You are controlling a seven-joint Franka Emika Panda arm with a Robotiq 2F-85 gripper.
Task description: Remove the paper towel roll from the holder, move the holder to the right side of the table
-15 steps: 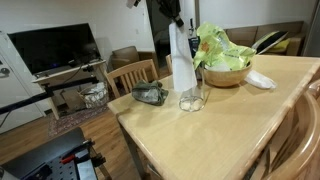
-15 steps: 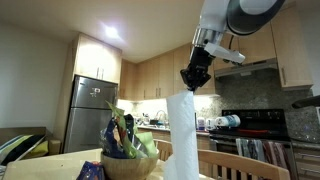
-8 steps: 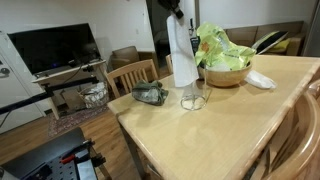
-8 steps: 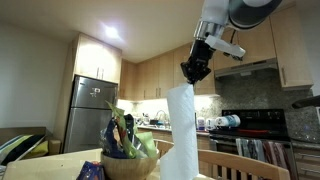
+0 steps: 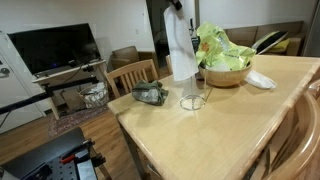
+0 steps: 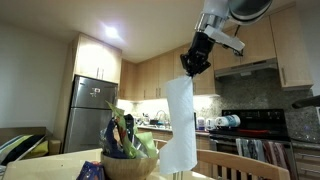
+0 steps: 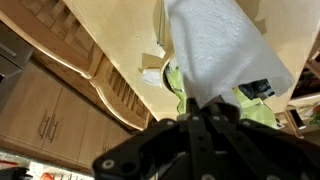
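Observation:
The tall white paper towel roll hangs in the air above the table, held by its top end in my shut gripper. Below it the wire holder stands on the table on its ring base; its rod runs up toward the roll's lower end, and I cannot tell whether its tip is still inside. Seen from the side in an exterior view, the roll tilts a little under my gripper. The wrist view shows the roll stretching away from my gripper over the table.
A wooden bowl of crumpled green snack bags stands just behind the holder. A crumpled white napkin lies beside the bowl, and a dark object lies near the table's edge. A slatted chair is pushed up to that edge.
My gripper has risen with the paper towel roll, whose lower end now hangs higher above the holder's ring base. The holder has stayed in place.

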